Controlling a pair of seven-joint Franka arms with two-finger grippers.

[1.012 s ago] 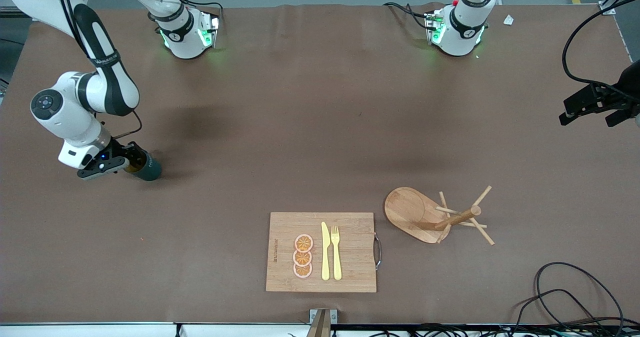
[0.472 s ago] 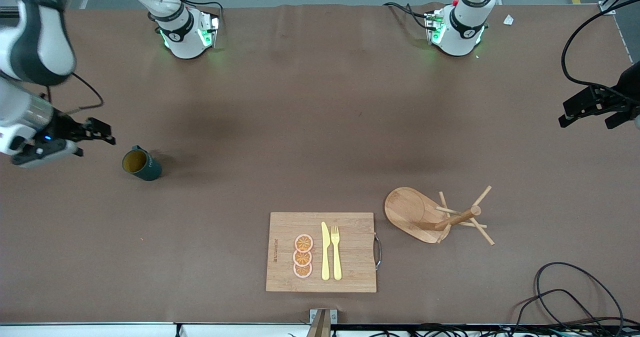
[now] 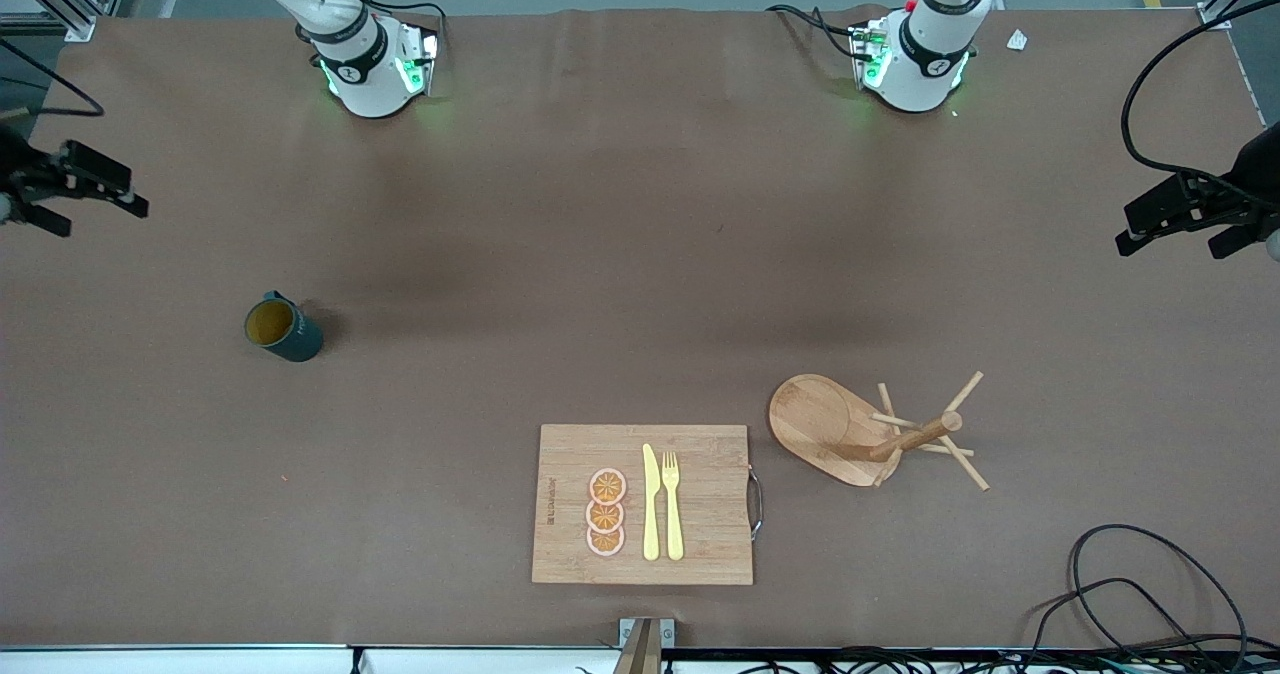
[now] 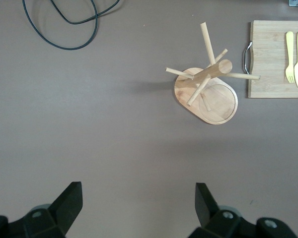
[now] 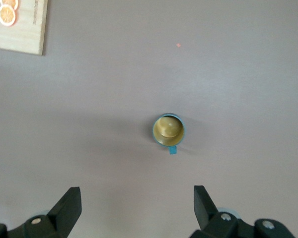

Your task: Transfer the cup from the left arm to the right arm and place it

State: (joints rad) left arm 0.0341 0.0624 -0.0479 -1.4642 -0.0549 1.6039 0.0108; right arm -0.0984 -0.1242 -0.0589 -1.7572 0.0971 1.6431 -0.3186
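- Surface (image 3: 640, 254): brown covering, spanning the full width between both arm bases.
- Cutting board (image 3: 642, 504): rectangular, wooden, with a metal handle on the edge toward the left arm's end. It lies at the edge of the surface nearest the front camera. On it are three orange slices (image 3: 606, 512) in a row, with a yellow knife (image 3: 651, 502) and a yellow fork (image 3: 672, 505) side by side next to them.
- Wooden mug rack (image 3: 870, 432): oval base with a central post and several pegs, standing just beside the board toward the left arm's end.
- Black cable (image 3: 1150, 594): looped on the surface at the corner nearest the front camera, at the left arm's end.
- Right gripper (image 3: 78, 192): raised over the right arm's end of the surface, fingers (image 5: 69, 206) spread wide apart, holding nothing. Its wrist view looks straight down on the cup.
- Left gripper (image 3: 1185, 222): waiting over the left arm's end of the surface, fingers (image 4: 72, 198) apart and empty.
- Cup (image 3: 282, 327): small dark teal mug, standing upright on the surface toward the right arm's end, well apart from the board and free of both grippers. Inside is yellowish-tan; a small teal loop handle projects from the rim. Ribbing on the sides cannot be confirmed.
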